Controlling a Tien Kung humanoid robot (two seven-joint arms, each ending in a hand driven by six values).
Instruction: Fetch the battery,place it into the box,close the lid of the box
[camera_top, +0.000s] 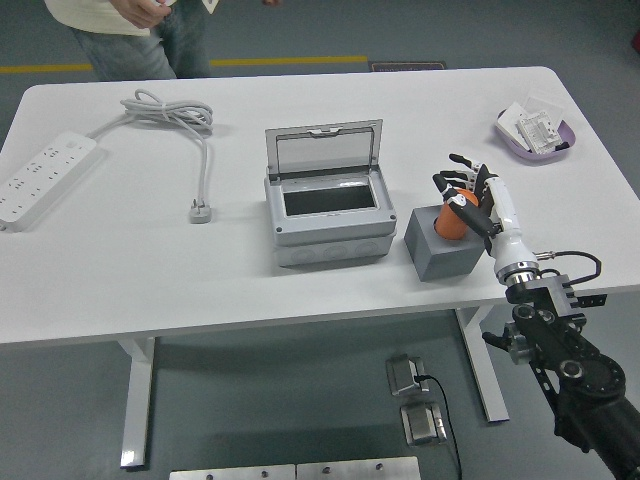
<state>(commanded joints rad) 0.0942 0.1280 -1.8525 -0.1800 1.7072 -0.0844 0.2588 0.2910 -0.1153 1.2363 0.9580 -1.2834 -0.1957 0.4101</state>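
Observation:
The orange battery (449, 226) stands upright in a grey block (438, 252) just right of the open grey box (327, 243). The box's clear lid (323, 150) is tilted up at its back edge, and the inside looks dark and empty. My right hand (458, 190) reaches in from the lower right and sits over the battery's top and right side. Its fingers (441, 181) are spread around the cap and are not clenched on it. The battery's upper part is hidden behind the hand. My left arm is out of view.
A white power strip (45, 175) lies at the far left, with its coiled cable (168, 108) and plug (201, 212) left of the box. A purple tray (561, 143) with small white parts sits at the back right. A person (130, 30) stands beyond the far left corner.

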